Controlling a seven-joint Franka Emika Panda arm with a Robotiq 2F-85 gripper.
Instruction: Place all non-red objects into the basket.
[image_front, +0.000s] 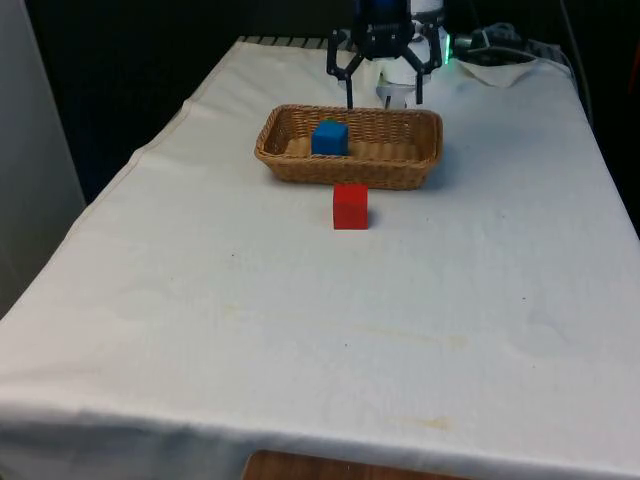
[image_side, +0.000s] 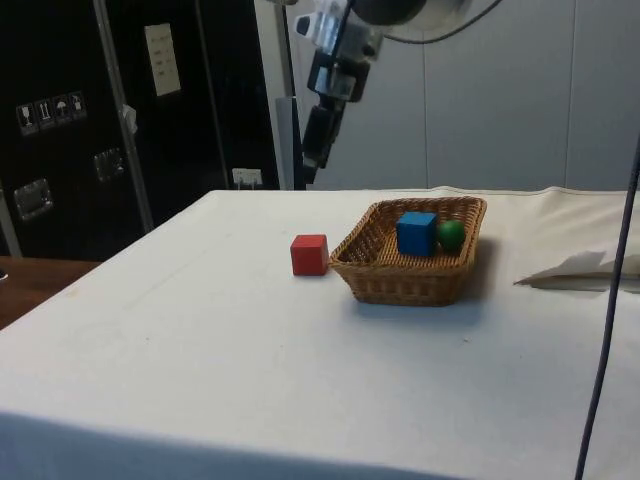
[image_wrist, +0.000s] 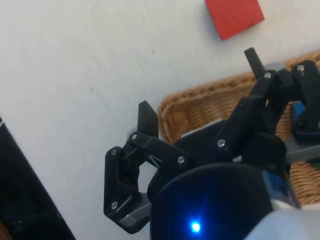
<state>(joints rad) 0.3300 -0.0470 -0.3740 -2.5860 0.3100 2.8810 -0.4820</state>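
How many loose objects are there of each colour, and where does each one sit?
Red: 1, the red cube on the cloth beside the basket.
Blue: 1, the blue cube in the basket.
Green: 1, the green ball in the basket, next to the blue cube.
Total: 3.

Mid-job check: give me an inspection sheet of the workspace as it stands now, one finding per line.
Surface: white cloth over the table, faint stains near the front edge.
Job's things: blue block and green ball lie in the wicker basket; red block sits on the cloth just outside the basket.
Clutter: raised fold of the cloth beyond the basket.
Grippers: gripper raised above the basket's near rim, jaws open, holding nothing.
Cables: black cable hanging in the side view.
Surroundings: dark cabinets, pale wall panels.
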